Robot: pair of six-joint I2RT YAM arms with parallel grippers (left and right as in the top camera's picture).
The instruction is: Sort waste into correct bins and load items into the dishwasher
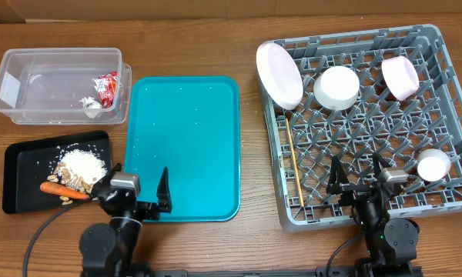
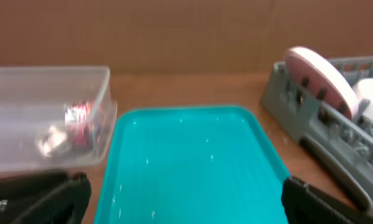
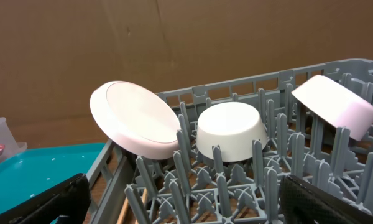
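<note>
Sorted lot: red wrapper (image 1: 108, 83) and tissue (image 1: 91, 106) are lying in the clear tub (image 1: 31, 54), carrot (image 1: 61, 188) and rice scraps (image 1: 83, 163) are sitting on the black tray (image 1: 23, 165), plate (image 1: 279, 73), bowls (image 1: 336, 86), cup (image 1: 433, 164) and chopsticks (image 1: 294, 165) are resting in the grey rack (image 1: 323, 219), so the job is looking finished, while left pincer (image 1: 137, 177) and right pincer (image 1: 358, 173) are hanging released and empty, the finer scraps blurring together.

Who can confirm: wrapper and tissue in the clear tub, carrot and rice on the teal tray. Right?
No. The overhead view shows the carrot and rice on the black tray, not the teal tray. The wrapper and tissue are in the clear tub, as you said.
</note>
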